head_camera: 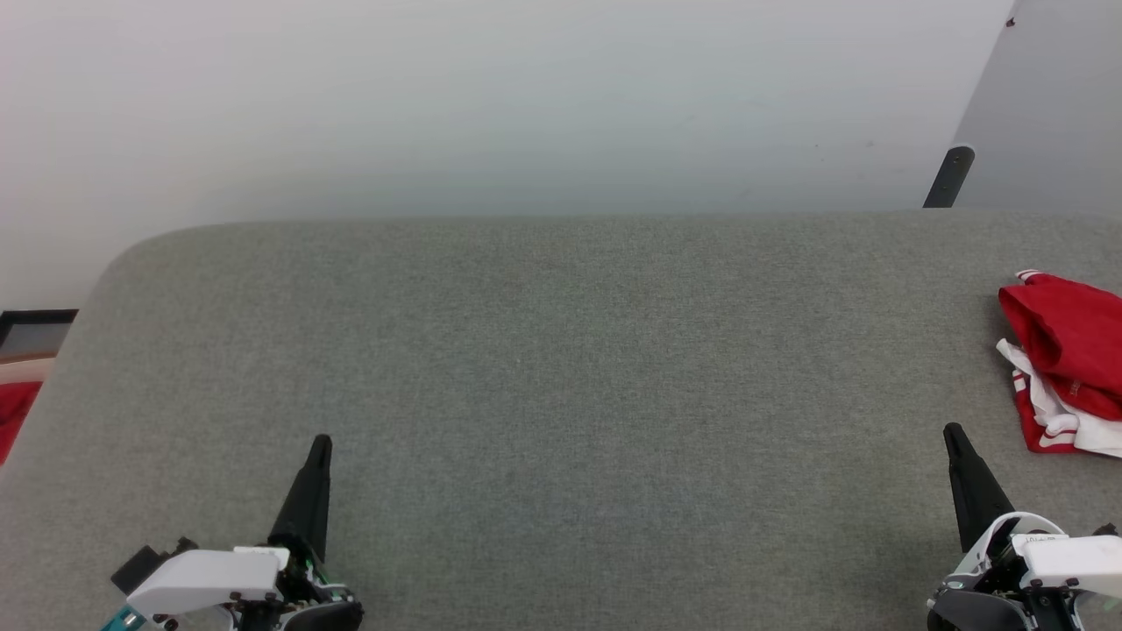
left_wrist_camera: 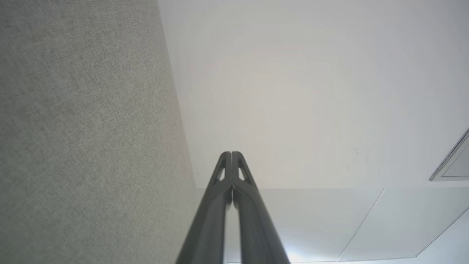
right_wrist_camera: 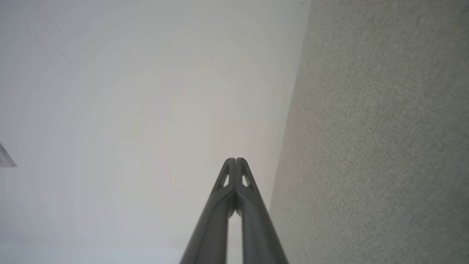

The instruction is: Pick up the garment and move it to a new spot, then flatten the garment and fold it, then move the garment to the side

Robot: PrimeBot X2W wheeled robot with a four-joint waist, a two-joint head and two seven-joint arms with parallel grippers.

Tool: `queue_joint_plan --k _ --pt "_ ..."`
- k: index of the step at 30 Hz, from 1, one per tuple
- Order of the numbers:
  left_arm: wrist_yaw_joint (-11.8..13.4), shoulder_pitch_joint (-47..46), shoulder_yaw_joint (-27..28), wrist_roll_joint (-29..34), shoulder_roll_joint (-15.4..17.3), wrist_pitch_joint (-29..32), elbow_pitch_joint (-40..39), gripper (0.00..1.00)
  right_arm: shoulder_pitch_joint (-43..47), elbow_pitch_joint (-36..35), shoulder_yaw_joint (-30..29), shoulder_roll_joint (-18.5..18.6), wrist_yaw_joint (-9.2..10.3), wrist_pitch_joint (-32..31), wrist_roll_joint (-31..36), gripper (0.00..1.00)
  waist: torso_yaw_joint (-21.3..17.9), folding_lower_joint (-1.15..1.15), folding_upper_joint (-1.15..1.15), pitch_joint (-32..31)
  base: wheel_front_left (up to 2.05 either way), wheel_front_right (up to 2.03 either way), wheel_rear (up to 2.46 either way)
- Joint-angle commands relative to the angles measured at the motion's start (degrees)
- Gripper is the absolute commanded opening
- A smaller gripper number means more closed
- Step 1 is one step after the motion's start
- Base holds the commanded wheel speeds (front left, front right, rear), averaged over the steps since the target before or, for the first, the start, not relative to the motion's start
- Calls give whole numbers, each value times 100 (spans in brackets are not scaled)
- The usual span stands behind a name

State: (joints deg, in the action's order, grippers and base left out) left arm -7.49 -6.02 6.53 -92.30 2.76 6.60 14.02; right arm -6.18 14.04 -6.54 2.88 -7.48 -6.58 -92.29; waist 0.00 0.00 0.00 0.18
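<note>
The garment (head_camera: 1069,359), a red jersey with white parts and striped trim, lies bunched at the far right edge of the grey surface (head_camera: 561,368), partly cut off by the head view's border. My right gripper (head_camera: 955,436) stands at the lower right, a short way left of and below the garment, its fingers pressed together with nothing between them (right_wrist_camera: 236,160). At the lower left my left gripper (head_camera: 322,441) is shut and empty too (left_wrist_camera: 231,153), far from the garment.
The grey fabric-covered surface has a rounded far-left corner (head_camera: 131,254), with white wall behind it. A dark post (head_camera: 949,175) stands beyond the far right edge. Some red cloth (head_camera: 13,412) shows off the surface at the left border.
</note>
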Motion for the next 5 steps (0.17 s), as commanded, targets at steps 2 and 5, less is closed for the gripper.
queue_joint_plan --k 2,5 --pt "0 -47 10 -20 4 9 5 0 -20 0 -1 -13 -2 -8 -24 0 0 0 0 0 0 0 0" --pt "0 -47 9 -20 4 10 5 0 -20 0 -1 -13 -2 -8 -24 0 0 0 0 0 0 0 0"
